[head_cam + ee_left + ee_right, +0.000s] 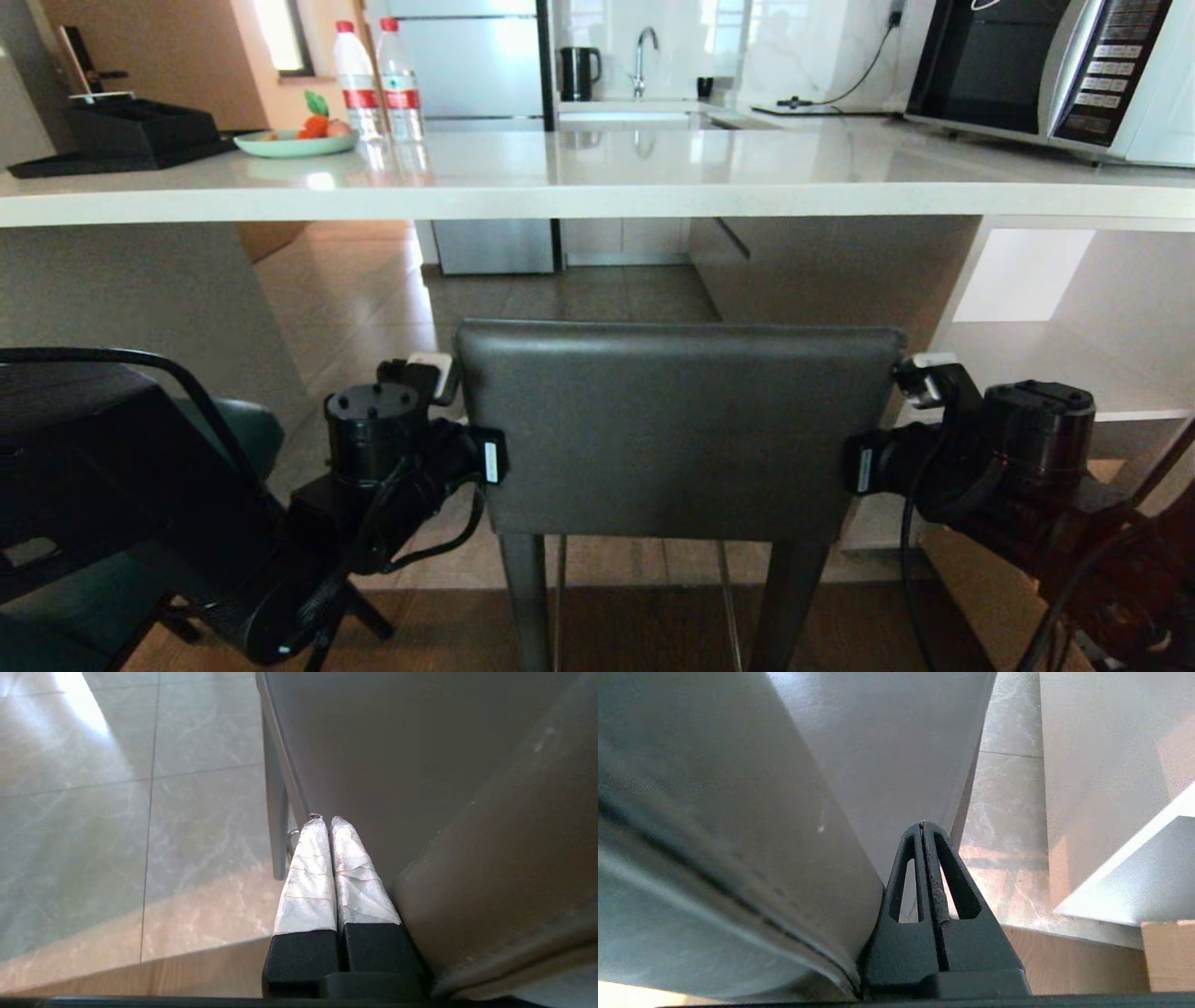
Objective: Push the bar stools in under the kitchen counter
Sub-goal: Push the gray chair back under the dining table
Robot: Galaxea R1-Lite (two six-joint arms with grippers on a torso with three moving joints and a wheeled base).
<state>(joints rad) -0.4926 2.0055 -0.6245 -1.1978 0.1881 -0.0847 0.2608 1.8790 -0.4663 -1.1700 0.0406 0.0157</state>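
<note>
**Grey stool squared up between two arms, counter gap dead ahead**

Starting at your far left, the teal stool (140, 485) stands low in the head view, beside the robot's left arm and apart from the action; whether it is under the slab cannot be told from here. Next comes your left gripper (325, 820), its taped fingers (308, 877) pressed together on nothing, lying flat along the left edge of the dark-grey stool (677, 429). With the claw closed, the arm offers one blunt flank to the leather rather than a pinch. The stool's back fills the middle of the head view, square to the kitchen counter (597, 191), whose thick white edge runs across the picture well above the backrest; the stool looks to stand short of it, so the push seems not yet finished. The open space beneath the slab lies directly beyond the backrest, which is likely why you have it centred. On the right, your right gripper (922, 826) mirrors the left: black fingers (906, 877) together, empty, alongside the stool's right edge. Bracketing both sides should keep the stool from yawing as the base drives forward. Watch the white shelf unit (1055, 308) to the right of the opening; a skewed push could bring the right arm against it.
</note>
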